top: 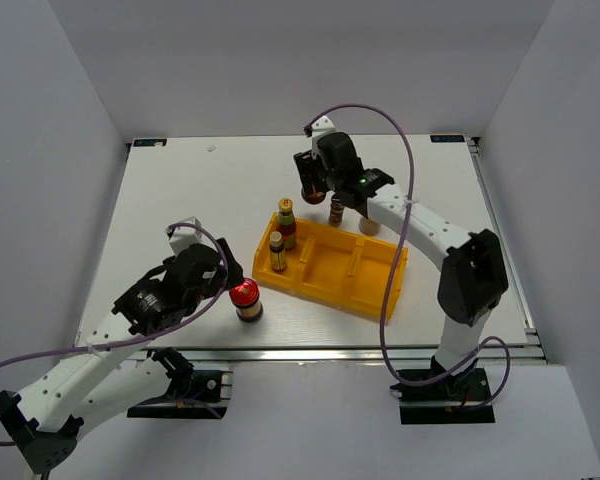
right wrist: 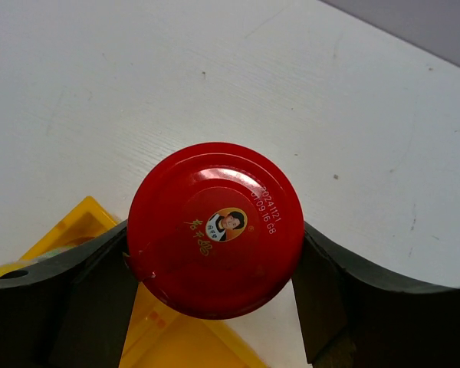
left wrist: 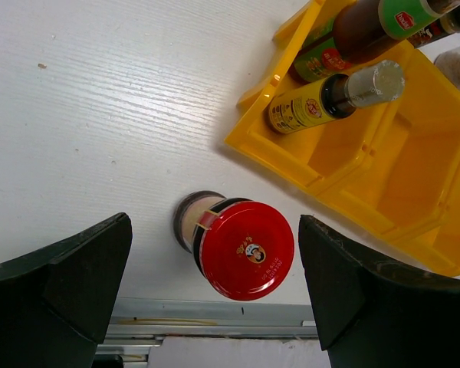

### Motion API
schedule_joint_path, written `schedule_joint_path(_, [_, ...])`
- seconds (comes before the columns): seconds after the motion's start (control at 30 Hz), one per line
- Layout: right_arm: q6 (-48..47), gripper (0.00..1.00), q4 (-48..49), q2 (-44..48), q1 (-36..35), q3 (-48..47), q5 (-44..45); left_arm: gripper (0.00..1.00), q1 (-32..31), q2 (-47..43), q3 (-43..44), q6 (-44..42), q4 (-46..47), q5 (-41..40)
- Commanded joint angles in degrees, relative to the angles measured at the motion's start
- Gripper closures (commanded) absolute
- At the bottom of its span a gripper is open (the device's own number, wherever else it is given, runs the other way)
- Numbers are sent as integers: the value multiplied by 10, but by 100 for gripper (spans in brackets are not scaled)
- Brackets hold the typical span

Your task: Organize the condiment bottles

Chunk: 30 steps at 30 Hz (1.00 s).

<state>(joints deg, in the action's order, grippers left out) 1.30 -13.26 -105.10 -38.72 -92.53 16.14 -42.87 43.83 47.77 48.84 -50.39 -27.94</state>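
A red-lidded jar [top: 246, 297] stands on the table near the front edge, left of the yellow tray [top: 365, 285]. My left gripper [left wrist: 215, 257] is open above it, and the jar's lid [left wrist: 247, 249] shows between the two fingers without touching them. My right gripper [right wrist: 215, 264] is shut on a second red-lidded jar [right wrist: 215, 228], held above the table behind the tray's left end [top: 311, 188]. Two slim sauce bottles [top: 286, 222] [top: 277, 250] stand in the tray's left compartment. A dark spice jar [top: 336, 210] and a pale shaker [top: 369, 226] stand just behind the tray.
The tray's middle and right compartments [top: 375, 268] hold nothing. The table's metal front rail [left wrist: 215, 314] runs just below the left jar. White walls enclose the table on three sides. A purple cable [top: 408, 170] loops over the right arm.
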Motion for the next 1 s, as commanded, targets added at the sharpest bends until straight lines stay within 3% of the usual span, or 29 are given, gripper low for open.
schedule_joint_path(0.0, [-1, 61, 82, 81, -3, 10, 18, 2, 1, 1, -7, -9, 17, 3])
schedule_joint_path(0.53, [81, 62, 45, 346, -3, 282, -58, 2, 1, 25, 4, -23, 34, 20])
schedule_joint_path(0.7, [88, 63, 51, 363, -7, 316, -102, 2, 1, 34, 6, -24, 38, 28])
schedule_joint_path(0.97, [85, 63, 80, 337, -11, 335, -94, 2, 1, 37, 7, -29, 35, 40])
